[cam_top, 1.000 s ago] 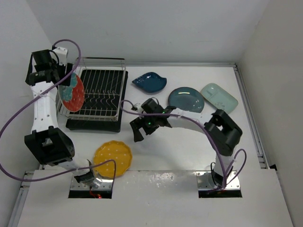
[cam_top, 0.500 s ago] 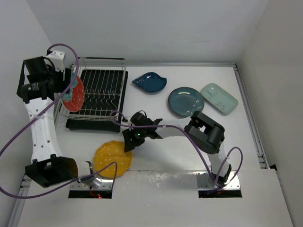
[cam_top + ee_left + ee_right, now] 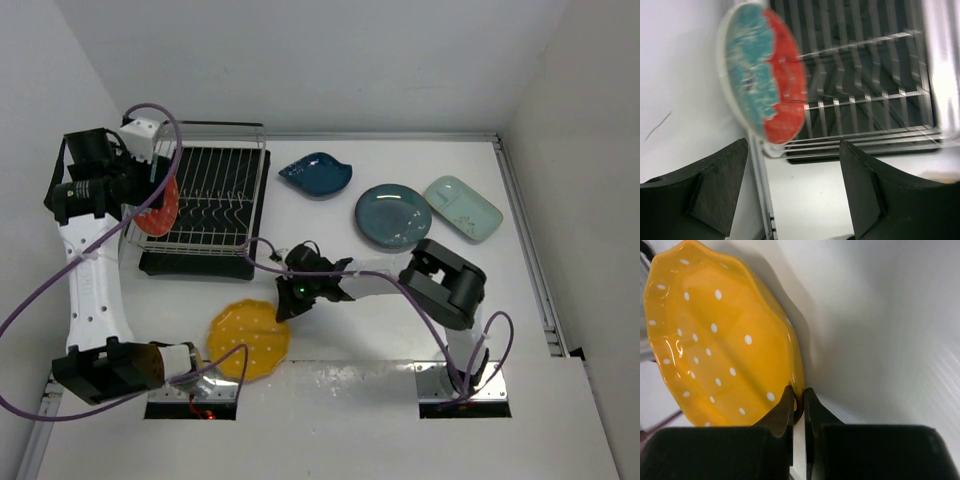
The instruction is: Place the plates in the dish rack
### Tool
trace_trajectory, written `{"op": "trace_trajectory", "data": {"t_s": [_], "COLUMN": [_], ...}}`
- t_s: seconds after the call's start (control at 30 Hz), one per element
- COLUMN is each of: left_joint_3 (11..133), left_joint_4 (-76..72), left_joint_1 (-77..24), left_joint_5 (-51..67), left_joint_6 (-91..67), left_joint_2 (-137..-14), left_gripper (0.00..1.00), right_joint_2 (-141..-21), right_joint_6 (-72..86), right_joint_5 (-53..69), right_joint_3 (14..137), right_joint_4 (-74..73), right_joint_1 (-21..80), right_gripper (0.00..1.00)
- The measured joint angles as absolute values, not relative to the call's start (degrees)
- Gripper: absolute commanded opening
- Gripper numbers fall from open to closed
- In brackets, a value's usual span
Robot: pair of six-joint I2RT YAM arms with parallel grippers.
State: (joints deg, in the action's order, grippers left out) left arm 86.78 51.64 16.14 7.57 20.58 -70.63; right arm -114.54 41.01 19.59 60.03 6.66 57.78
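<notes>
The silver wire dish rack (image 3: 215, 200) is shown with the red round plate (image 3: 767, 90) on edge at its left side, clear of the open left gripper (image 3: 792, 145), while the yellow scalloped plate (image 3: 715, 340), pinched only by its rim in the closed right gripper (image 3: 798, 392), could be dropped should that thin hold slip.

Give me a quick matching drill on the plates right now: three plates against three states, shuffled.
Things:
1. red plate
2. yellow plate
3. teal round plate

States:
A. lying flat on the table, no end effector on it
B. standing on edge at the left end of the dish rack
C. rim pinched by the right end effector

Pairs: 1-B, 2-C, 3-A
</notes>
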Motion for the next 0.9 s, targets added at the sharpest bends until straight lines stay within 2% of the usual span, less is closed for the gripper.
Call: {"op": "trace_trajectory", "data": {"t_s": [0.23, 0.4, 0.6, 0.9], "left_joint_3": [86.8, 86.8, 86.8, 85.5], "left_joint_4": [58.5, 61.3, 61.6, 59.7], "left_joint_1": [10.4, 1.9, -9.1, -18.6], "left_joint_5": [21.8, 29.9, 37.5, 39.4], "left_joint_6": [26.7, 28.8, 28.4, 27.6], "left_joint_2": [-70.5, -71.4, -77.0, -83.6], "left_gripper": [0.78, 0.78, 0.79, 0.79], "right_joint_2": [-92.2, -79.5, -77.8, -78.9], "right_joint_6": [31.4, 22.0, 13.1, 10.0], "right_joint_5": [13.5, 11.8, 8.4, 7.2], "right_joint_3": [47.2, 46.9, 56.4, 62.9], "right_joint_4": [-1.1, -11.4, -19.2, -18.9], "right_joint_1": [56.8, 53.7, 51.1, 45.9], "right_gripper": [0.0, 0.0, 0.0, 0.0]}}
